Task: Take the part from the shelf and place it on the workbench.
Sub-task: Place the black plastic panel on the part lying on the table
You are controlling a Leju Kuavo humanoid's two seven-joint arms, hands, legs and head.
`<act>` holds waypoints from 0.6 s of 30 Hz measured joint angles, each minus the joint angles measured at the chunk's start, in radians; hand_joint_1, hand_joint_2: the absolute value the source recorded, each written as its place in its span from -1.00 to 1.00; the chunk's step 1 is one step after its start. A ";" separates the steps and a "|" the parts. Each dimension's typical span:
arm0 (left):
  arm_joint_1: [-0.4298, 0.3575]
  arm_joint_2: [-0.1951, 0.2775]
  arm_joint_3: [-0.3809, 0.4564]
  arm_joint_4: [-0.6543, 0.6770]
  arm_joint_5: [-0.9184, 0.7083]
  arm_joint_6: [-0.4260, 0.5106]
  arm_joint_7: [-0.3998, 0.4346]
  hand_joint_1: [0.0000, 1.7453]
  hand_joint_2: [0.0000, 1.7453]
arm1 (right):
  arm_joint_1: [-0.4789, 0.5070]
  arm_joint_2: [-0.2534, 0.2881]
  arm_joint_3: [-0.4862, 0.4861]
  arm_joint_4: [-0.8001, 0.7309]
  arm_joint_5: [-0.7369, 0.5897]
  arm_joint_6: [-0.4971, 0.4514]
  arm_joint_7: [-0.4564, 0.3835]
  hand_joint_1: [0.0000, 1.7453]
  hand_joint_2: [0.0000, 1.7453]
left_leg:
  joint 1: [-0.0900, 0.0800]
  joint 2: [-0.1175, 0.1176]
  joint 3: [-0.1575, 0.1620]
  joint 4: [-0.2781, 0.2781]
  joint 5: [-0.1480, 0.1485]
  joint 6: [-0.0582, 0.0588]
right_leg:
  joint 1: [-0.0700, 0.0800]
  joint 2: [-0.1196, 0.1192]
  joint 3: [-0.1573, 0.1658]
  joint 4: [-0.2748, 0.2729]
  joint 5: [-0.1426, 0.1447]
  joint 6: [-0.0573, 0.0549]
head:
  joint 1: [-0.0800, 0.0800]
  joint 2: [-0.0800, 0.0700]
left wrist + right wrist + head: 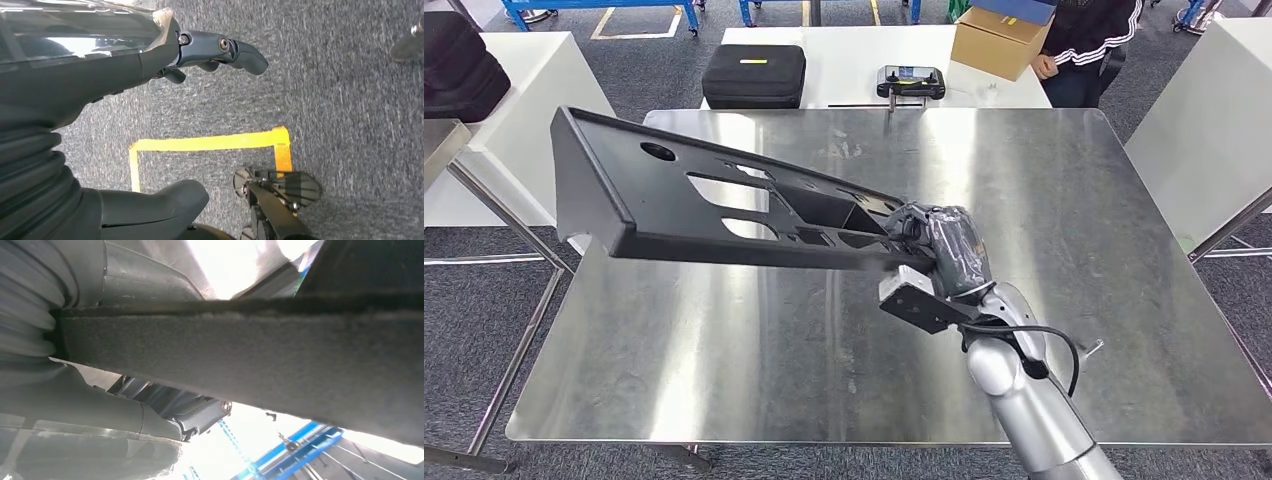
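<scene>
The right hand [939, 245] grips one end of the part [714, 205], a long black panel with cut-outs, and holds it above the workbench [1064, 250]. The part slants up and away to the left, and its far end overhangs the bench's left edge. The hand sits over the middle of the steel top, well in from every edge, with bare metal to its right and in front of it.

The bench top is scuffed, reflective steel on thin legs, standing on grey carpet. Behind it a white table [844, 50] carries a black case [754, 75], a controller [911, 80] and a cardboard box [999, 40]; a person [1089, 45] sits at that box. White panels flank the bench on both sides.

The right wrist view shows the part's rough edge [250, 360] running across the palm, fingers [190, 410] wrapped underneath it. The left wrist view shows the left hand [150, 60] holding nothing, fingers [235, 50] loosely apart, over carpet with yellow tape [210, 142].
</scene>
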State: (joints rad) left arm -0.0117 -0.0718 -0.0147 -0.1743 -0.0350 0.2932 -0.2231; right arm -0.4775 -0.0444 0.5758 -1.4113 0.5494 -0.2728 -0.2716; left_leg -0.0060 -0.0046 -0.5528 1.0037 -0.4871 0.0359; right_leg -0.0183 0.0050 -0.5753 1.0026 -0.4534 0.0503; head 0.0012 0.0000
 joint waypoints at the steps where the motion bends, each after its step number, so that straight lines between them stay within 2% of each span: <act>1: 0.000 0.000 0.000 0.000 -0.002 -0.005 0.001 -1.00 1.00 | -0.024 0.009 0.006 0.038 0.015 -0.009 0.012 1.00 1.00 | 0.000 0.000 0.000 0.000 0.000 0.000 | 0.000 0.000 0.000 0.000 0.000 0.000 | 0.000 0.000; 9: -0.002 0.001 0.000 0.000 -0.004 -0.036 0.002 -1.00 1.00 | -0.226 0.081 0.052 0.413 0.212 -0.122 0.131 1.00 1.00 | 0.000 -0.001 0.000 0.000 0.000 0.000 | 0.000 0.000 0.000 0.000 0.000 0.000 | 0.000 0.000; 14: -0.003 0.004 0.000 0.000 0.001 -0.051 0.003 -1.00 1.00 | -0.378 0.105 0.094 0.702 0.454 -0.194 0.341 1.00 1.00 | 0.000 -0.003 0.000 0.001 0.001 0.000 | 0.000 -0.003 0.000 0.000 0.000 0.000 | 0.000 0.000; 18: -0.001 0.006 0.000 0.000 0.003 -0.055 0.003 -1.00 1.00 | -0.456 0.100 0.115 0.866 0.551 -0.191 0.430 1.00 1.00 | 0.000 -0.004 -0.001 0.002 0.001 0.001 | -0.001 -0.004 0.000 0.000 0.000 0.000 | 0.000 0.000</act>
State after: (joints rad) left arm -0.0126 -0.0662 -0.0149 -0.1743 -0.0321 0.2381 -0.2199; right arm -0.9335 0.0554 0.6908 -0.5457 1.1003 -0.4634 0.1580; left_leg -0.0063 -0.0089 -0.5542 1.0055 -0.4862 0.0367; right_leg -0.0189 0.0009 -0.5757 1.0030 -0.4532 0.0503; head 0.0013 0.0000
